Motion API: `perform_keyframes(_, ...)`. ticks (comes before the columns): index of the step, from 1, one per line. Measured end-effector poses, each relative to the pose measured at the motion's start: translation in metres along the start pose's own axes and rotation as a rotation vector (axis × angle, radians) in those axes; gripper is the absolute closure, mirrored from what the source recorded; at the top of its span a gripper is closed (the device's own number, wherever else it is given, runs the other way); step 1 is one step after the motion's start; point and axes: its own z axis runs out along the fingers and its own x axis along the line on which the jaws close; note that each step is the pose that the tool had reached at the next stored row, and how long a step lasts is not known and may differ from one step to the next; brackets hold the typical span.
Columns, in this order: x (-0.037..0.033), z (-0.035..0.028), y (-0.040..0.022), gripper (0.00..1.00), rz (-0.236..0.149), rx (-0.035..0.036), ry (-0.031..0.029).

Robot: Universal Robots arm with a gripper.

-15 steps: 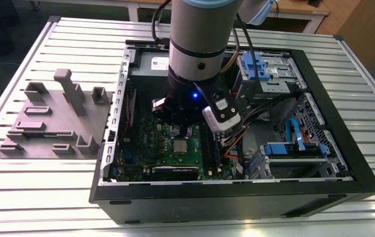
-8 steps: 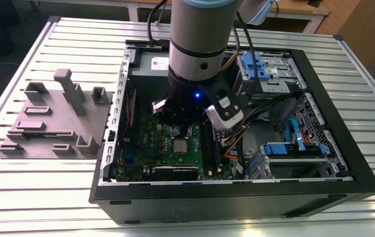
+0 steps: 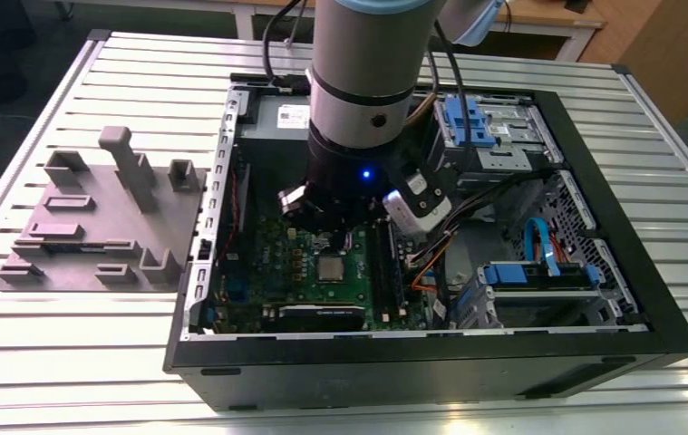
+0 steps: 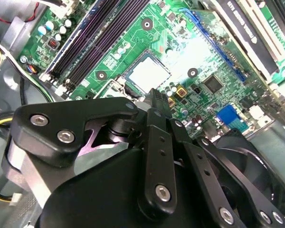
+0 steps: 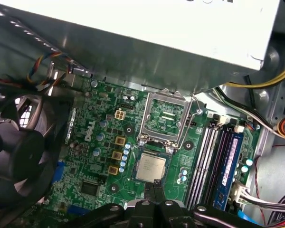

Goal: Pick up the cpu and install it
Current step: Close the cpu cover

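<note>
The cpu (image 3: pixel 332 268) is a small pale silver square lying flat in the socket on the green motherboard (image 3: pixel 274 263), inside the open computer case. My gripper (image 3: pixel 341 241) hangs just above the board, close to the cpu's edge. In both wrist views the dark fingertips (image 5: pixel 156 183) stand pressed together with nothing between them, a short way from the cpu (image 5: pixel 150 167) (image 4: pixel 146 73). The socket's metal bracket (image 5: pixel 164 116) is swung open beside the cpu.
A grey power-supply box (image 5: pixel 156 28) overhangs the board near the open bracket. A black fan (image 5: pixel 14 156) and memory slots (image 5: pixel 213 161) flank the socket. Blue drive cages (image 3: pixel 537 272) fill the case's other half. A grey-mauve block with posts (image 3: pixel 90 222) stands outside on the slatted table.
</note>
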Motion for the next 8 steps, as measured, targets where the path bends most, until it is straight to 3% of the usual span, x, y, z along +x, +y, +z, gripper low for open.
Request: perform_keyframes(8,0.0000,0.0000,0.0000,0.89,0.000,0.0000,0.0000)
